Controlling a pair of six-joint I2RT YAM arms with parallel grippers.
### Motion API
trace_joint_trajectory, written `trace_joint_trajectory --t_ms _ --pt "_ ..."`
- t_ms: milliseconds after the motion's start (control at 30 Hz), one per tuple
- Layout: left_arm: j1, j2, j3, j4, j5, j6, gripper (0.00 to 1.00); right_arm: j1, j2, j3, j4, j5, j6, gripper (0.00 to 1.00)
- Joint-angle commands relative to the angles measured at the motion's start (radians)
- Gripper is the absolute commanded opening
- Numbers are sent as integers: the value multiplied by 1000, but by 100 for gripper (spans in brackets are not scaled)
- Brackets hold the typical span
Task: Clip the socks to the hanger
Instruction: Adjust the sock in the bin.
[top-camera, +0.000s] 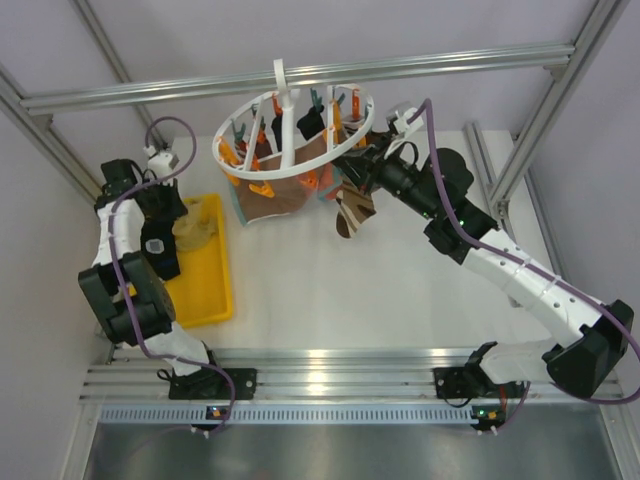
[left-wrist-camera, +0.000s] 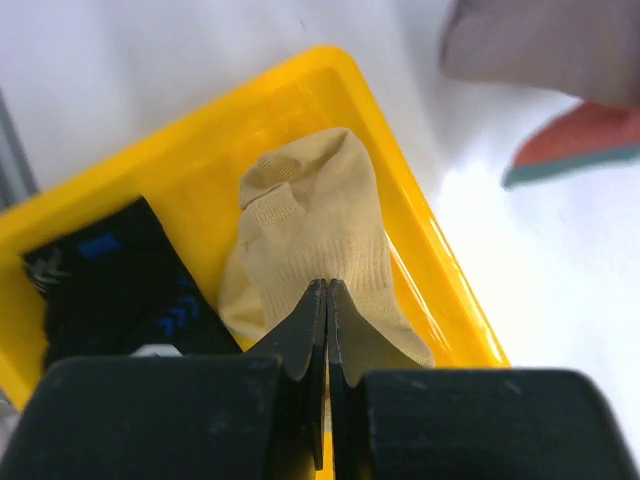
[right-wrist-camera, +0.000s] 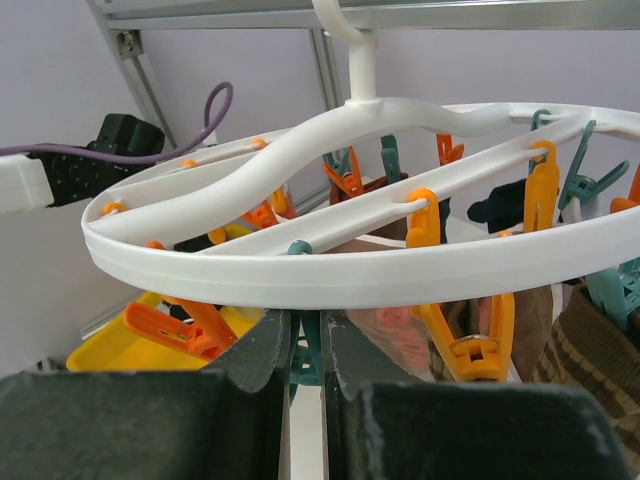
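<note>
Over the yellow plastic tray (top-camera: 205, 295), the left gripper (left-wrist-camera: 327, 290) is shut and empty above a pale beige ribbed sock (left-wrist-camera: 320, 220); the right gripper (right-wrist-camera: 306, 330) squeezes a teal clip (right-wrist-camera: 306, 370) under the round white plastic hanger (right-wrist-camera: 330, 275); lift it gently.

A white table (top-camera: 400, 300) carries the scene, its surface smooth and slightly glossy. A yellow plastic tray (top-camera: 205, 290) lies flat on its left side, long edges running near to far. Along the near edge runs a ribbed aluminium rail (top-camera: 340, 375), with both arm bases bolted to it.
</note>
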Motion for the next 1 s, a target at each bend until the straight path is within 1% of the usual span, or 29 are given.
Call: trace_joint_trajectory --t_ms 0,33,67,100,133,167,200,333,400,433,533,633,700,800,833,900,933,967 --pt "69 -28 13 -203 201 54 0 -10 8 -25 -54 -4 10 0" --pt "83 -26 21 -280 270 75 0 -10 6 -25 -52 -4 12 0" --pt "97 -26 21 -280 309 87 0 -10 6 -27 -51 -4 12 0" --pt "121 -23 19 -352 339 103 0 -10 6 -27 -51 -4 12 0" --pt "131 -18 16 -397 361 119 0 -10 6 -27 -49 -4 12 0" --pt "141 -11 9 -427 411 154 0 -10 5 -27 -49 -5 12 0" --pt "161 -6 4 -496 430 175 0 -11 6 -27 -49 -5 10 0" --pt "224 49 -37 -559 528 190 0 -10 11 -28 -45 -7 13 0" --pt "246 100 -37 -604 568 225 0 -10 11 -28 -45 -7 13 0" --pt "250 115 -33 -651 576 241 0 -10 9 -30 -46 -7 12 0" --pt "261 164 -31 -691 596 273 0 -10 6 -31 -49 -7 10 0" --pt "266 180 -45 -663 579 235 0 -8 5 -34 -49 -5 7 0" --pt "267 178 -60 -612 565 204 0 -11 3 -36 -48 -4 9 0" --pt "270 160 -83 -489 509 85 0 -11 0 -44 -45 -1 10 0" --pt "270 141 -88 -457 471 42 0 -13 -1 -44 -45 -1 10 0" --pt "266 103 -111 -391 438 47 0 -11 -3 -45 -48 1 9 0" --pt "261 50 -123 -362 404 49 0 -11 -5 -45 -48 1 7 0" --pt "246 19 -138 -331 325 55 0 -10 -5 -45 -48 1 6 0"
